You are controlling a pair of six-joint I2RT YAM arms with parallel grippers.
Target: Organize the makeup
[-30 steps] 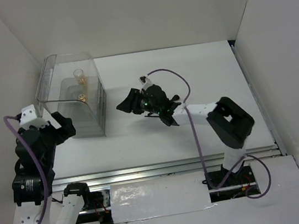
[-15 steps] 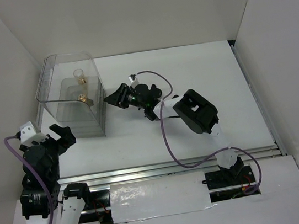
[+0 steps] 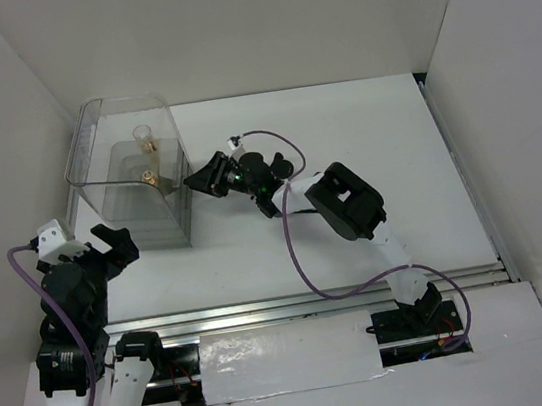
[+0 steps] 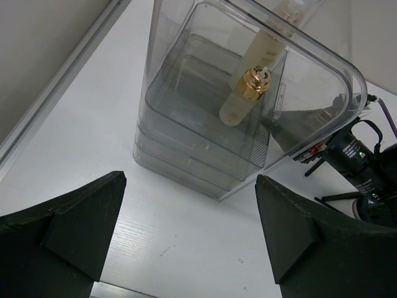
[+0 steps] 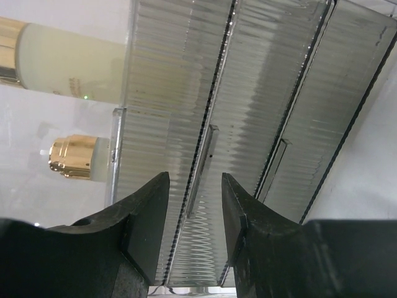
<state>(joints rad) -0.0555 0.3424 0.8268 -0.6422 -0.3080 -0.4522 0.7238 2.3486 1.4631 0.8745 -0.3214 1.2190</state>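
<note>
A tall pale-yellow bottle (image 3: pixel 144 135) and a short amber gold-capped bottle (image 3: pixel 150 176) stand inside the big clear box (image 3: pixel 180 216). Both show in the left wrist view, the tall one (image 4: pixel 260 53) and the short one (image 4: pixel 239 102), and in the right wrist view, the tall one (image 5: pixel 68 62) and the short one's gold cap (image 5: pixel 77 156). My right gripper (image 3: pixel 199 179) is open at the box's ribbed drawer fronts, its jaws (image 5: pixel 194 180) either side of a thin drawer handle (image 5: pixel 200 171). My left gripper (image 3: pixel 113 243) is open and empty (image 4: pixel 189 180), in front of the box. Compacts are hidden.
The box has three ribbed drawers (image 5: pixel 335 99) side by side in the right wrist view. The right arm (image 3: pixel 347 202) stretches across the table's middle, with thin black items (image 4: pixel 338 197) under it. White walls close in left, back and right.
My right gripper has moved left up to the box's drawer face. My left arm has stayed near the near left corner.
</note>
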